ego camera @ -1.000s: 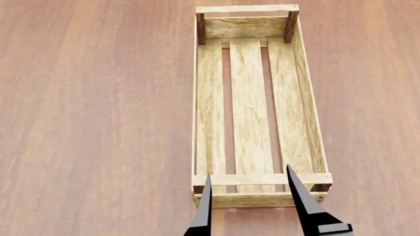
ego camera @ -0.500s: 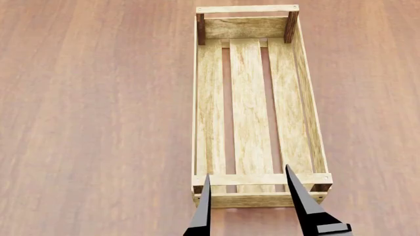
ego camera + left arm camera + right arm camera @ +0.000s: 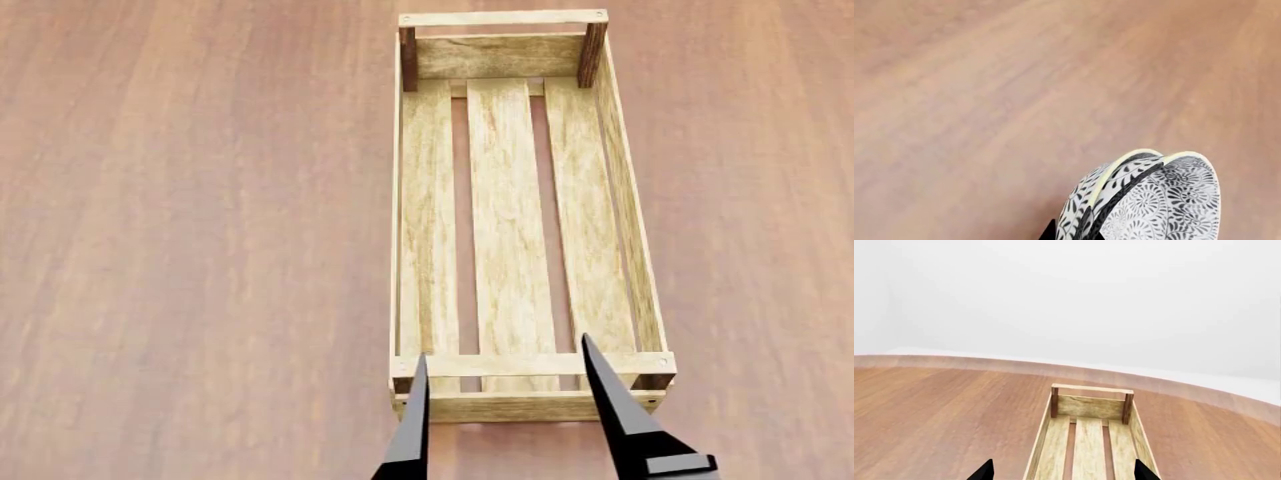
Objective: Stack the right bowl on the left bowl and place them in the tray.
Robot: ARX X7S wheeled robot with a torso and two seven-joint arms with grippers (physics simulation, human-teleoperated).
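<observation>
Bowls (image 3: 1147, 200), nested, patterned: clamped at the rim in the left claw (image 3: 1071, 232) above bare table (image 3: 987, 100). Tray (image 3: 514, 220): empty, mid-table, lengthwise toward the far edge; right claw (image 3: 505, 415) spread apart at its near end. Advised: carry the stack level over the slats, lower, then release.

Reddish-brown wood-grain counter (image 3: 200, 250), grain running lengthwise away from the robot. Tray (image 3: 513, 220) sits directly on it, long axis along the grain, pale slats with counter showing through the gaps. Far counter edge curves against a white wall in the right wrist view.
</observation>
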